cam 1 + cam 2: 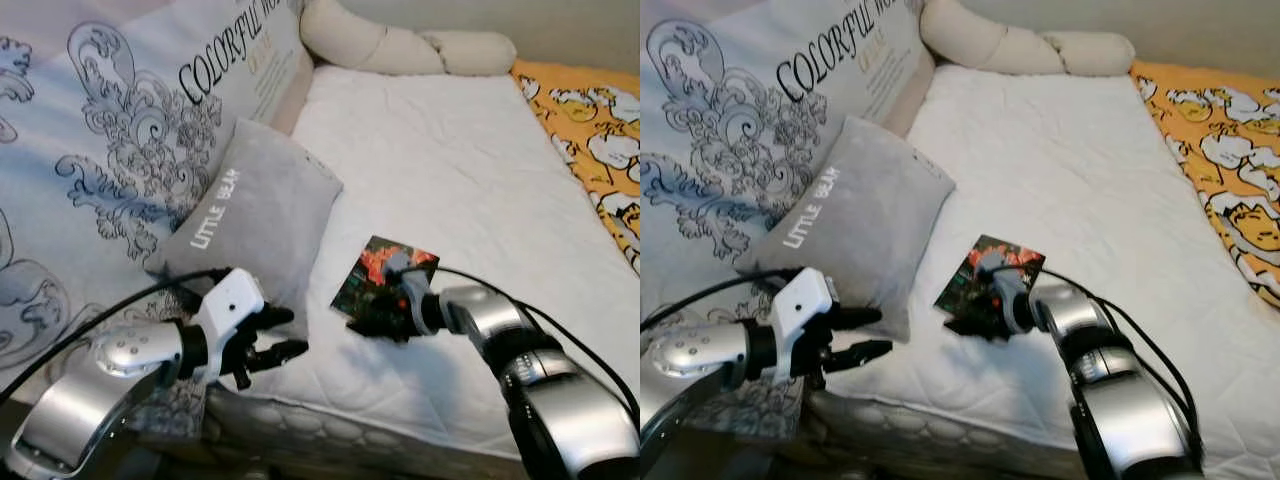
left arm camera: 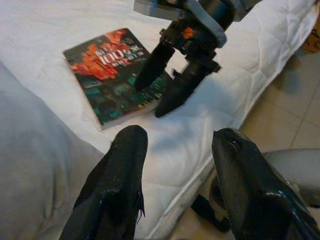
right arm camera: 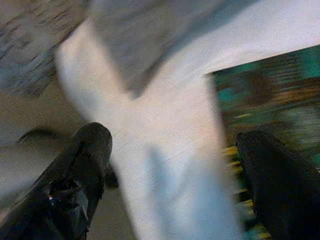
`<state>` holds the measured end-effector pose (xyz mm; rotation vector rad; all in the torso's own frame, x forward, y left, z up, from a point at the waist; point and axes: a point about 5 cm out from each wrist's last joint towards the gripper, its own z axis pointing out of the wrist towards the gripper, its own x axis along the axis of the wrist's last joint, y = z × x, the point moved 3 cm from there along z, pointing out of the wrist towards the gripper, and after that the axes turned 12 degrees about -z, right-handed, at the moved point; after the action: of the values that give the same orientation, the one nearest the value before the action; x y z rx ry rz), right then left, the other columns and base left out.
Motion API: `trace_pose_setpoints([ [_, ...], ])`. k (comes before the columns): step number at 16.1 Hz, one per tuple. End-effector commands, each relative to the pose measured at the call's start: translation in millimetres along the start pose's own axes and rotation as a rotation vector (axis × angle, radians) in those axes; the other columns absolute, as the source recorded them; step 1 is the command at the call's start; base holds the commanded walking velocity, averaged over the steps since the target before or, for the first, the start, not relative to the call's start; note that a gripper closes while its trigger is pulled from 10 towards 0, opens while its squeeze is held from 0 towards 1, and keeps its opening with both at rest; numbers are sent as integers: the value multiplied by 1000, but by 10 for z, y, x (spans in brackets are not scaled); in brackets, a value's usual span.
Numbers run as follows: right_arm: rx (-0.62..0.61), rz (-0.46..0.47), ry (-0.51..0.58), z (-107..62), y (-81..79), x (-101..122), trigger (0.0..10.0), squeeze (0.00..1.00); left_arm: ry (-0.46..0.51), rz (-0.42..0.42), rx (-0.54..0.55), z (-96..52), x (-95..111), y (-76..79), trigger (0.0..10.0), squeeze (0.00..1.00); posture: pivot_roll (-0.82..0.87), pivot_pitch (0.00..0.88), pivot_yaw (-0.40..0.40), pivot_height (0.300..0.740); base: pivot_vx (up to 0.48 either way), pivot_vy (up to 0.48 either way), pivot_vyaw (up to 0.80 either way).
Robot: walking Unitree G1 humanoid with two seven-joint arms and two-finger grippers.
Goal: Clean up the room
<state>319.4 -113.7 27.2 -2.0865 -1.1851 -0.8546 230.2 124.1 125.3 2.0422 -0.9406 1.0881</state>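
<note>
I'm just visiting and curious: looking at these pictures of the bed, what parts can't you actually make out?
- Book: the title is too small to read in full in the left wrist view; the right gripper covers its near corner.
- Right wrist view: motion blur smears the book cover and the grey pillow.
- Big printed cushion: its lettering is cut off by the top edge in the eye views.
- Left gripper: open, beside the pillow.

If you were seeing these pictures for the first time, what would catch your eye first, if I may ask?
A dark book with a red and green cover lies on the white mattress, and the right gripper reaches over its near edge with fingers open. Beside it a grey pillow lettered LITTLE BEAR leans against a larger patterned cushion, with the left gripper open just below it.
</note>
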Motion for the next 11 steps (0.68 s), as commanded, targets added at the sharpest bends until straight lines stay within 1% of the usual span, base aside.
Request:
trace_pose_setpoints([
  [1,41,-25,-23,-42,-32,-26,10000,0,-14,15,-2,7,-1,-11,10000,0,97,0,20,740,0,0,0],
  [5,89,-10,-101,-104,-113,-271,10000,0,-19,21,-16,38,13,-15,10000,0,93,0,24,740,0,0,0],
  [7,52,6,-128,-119,-105,-368,10000,0,-24,22,-24,47,11,-5,10000,0,96,0,23,740,0,0,0],
  [10,-1,43,-134,-90,-86,-438,10000,0,-44,33,-25,48,-16,-12,10000,0,102,0,16,740,0,0,0],
  [11,-30,28,-162,-92,-71,-493,10000,0,-45,35,-22,49,-16,-22,10000,0,103,0,15,740,0,0,0],
])
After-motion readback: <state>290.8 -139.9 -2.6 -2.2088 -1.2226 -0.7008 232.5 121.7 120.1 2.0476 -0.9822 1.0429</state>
